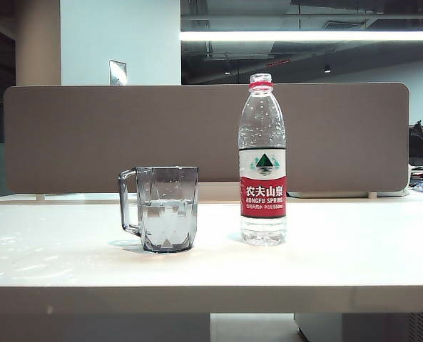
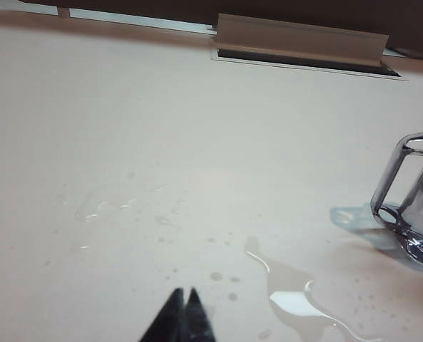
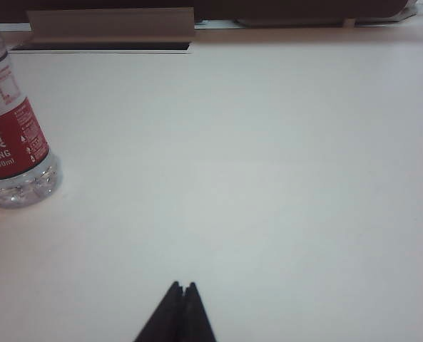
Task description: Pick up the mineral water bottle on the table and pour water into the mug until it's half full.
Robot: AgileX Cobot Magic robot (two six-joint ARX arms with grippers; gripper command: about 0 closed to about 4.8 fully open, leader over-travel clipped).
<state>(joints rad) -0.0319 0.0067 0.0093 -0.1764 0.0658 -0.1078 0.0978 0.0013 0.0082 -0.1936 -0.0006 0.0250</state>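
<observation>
The mineral water bottle (image 1: 262, 160) stands upright on the table (image 1: 339, 242), uncapped, with little water left at its bottom. To its left stands the mug (image 1: 167, 209), handle to the left, with water (image 1: 168, 221) up to about half its height. Neither arm shows in the exterior view. In the left wrist view my left gripper (image 2: 184, 293) is shut and empty, hovering over wet tabletop, with the mug (image 2: 414, 214) off to one side. In the right wrist view my right gripper (image 3: 182, 286) is shut and empty, well apart from the bottle (image 3: 15, 139).
A puddle (image 2: 297, 296) and scattered drops lie on the table between the left gripper and the mug. A brown partition (image 1: 197, 135) runs along the table's back edge, with a cable slot and raised flap (image 2: 300, 39) in front of it.
</observation>
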